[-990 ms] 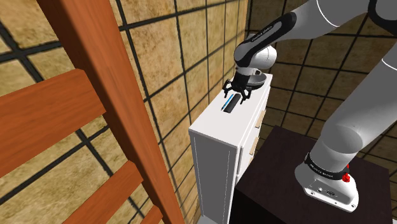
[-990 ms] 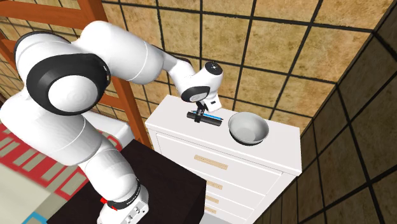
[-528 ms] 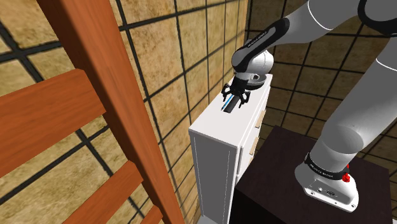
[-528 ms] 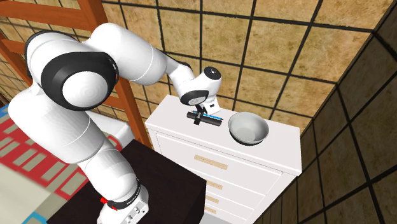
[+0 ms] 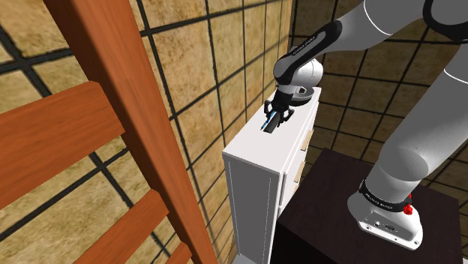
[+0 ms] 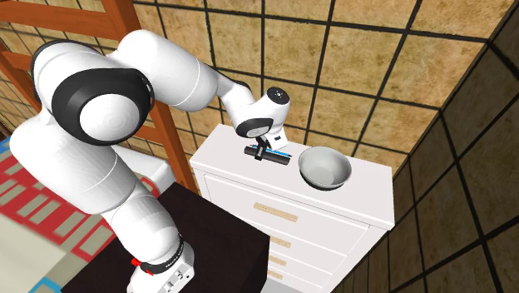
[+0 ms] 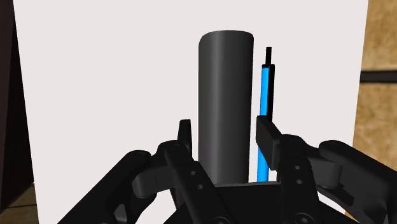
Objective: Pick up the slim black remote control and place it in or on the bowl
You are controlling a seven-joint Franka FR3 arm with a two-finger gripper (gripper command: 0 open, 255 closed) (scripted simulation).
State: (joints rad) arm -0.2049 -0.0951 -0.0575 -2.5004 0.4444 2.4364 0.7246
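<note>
The slim black remote control (image 7: pixel 224 95) lies flat on the white dresser top (image 6: pixel 223 152); it also shows under the hand in the second exterior view (image 6: pixel 271 158). My gripper (image 7: pixel 226 133) is down over the remote's near end, a finger close to each long side, with the remote still resting on the dresser. In the shoulder view the gripper (image 5: pixel 271 124) stands near the middle of the dresser top. The grey bowl (image 6: pixel 324 168) sits upright on the same top, a short way past the remote's near end.
A thin blue pen (image 7: pixel 264 89) lies parallel to the remote, right beside one finger (image 7: pixel 267 137). The dresser (image 5: pixel 259 161) backs onto a tiled wall. A wooden ladder frame (image 5: pixel 112 97) stands close by. The dark stand (image 6: pixel 212 225) is below the dresser front.
The hand lowered onto the remote, then the fingers drew in from wide apart until they are close to its sides. The remote and the bowl have not moved.
</note>
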